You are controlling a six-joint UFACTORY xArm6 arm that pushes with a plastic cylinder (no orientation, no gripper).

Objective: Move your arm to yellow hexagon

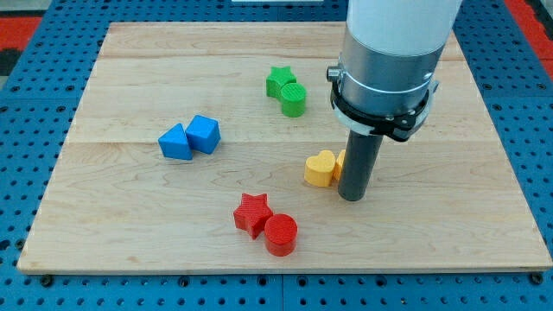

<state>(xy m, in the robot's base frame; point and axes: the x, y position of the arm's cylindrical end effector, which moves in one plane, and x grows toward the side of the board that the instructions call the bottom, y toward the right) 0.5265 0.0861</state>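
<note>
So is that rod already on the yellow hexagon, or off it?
On it, as far as shows: my tip stands right against the yellow hexagon, hiding most of it. The yellow heart sits beside it.
</note>
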